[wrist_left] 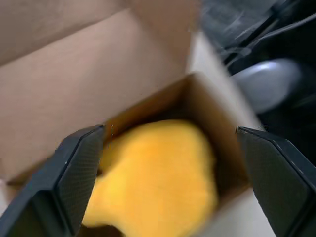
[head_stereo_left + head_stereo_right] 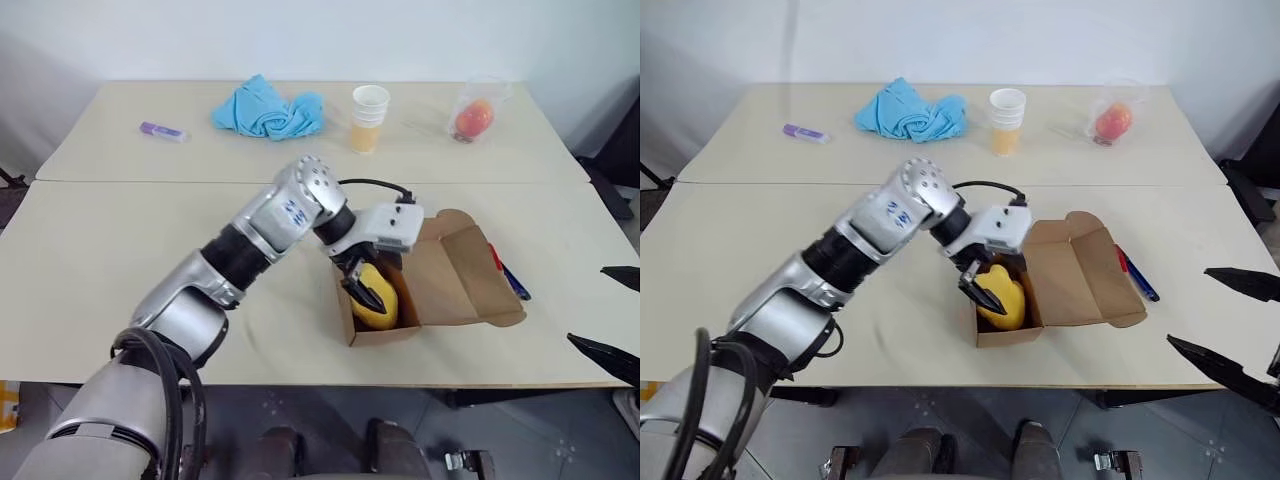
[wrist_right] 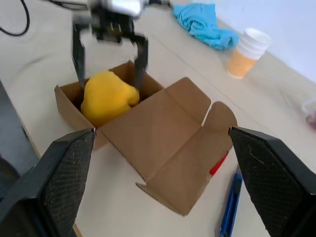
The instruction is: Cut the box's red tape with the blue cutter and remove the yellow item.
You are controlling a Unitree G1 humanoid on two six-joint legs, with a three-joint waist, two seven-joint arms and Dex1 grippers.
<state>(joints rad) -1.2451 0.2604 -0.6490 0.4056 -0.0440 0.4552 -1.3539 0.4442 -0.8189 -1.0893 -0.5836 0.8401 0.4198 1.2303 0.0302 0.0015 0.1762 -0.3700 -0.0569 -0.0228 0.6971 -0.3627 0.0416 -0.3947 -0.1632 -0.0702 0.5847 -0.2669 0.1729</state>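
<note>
With lid flapped open, my left gripper (image 3: 109, 59) hangs wide open, empty, over the yellow bell pepper in the brown cardboard box (image 3: 163, 133); straddle it centrally, clear of walls, before closing.

The left gripper (image 2: 372, 288) covers part of the yellow item (image 2: 383, 305) in the head views, and the box (image 2: 440, 285) wall hides the item's lower part, so whether the black fingers touch it cannot be told. In the left wrist view the item and the box are blurred. The red tape (image 3: 217, 165) shows as a sliver past the open flap's edge; the rest lies behind the cardboard. The blue cutter (image 3: 230, 210) is partly hidden by that flap in the head views and cut off by the picture's edge in the right wrist view. The right gripper (image 2: 1230, 325) is cut off at the right edge.
</note>
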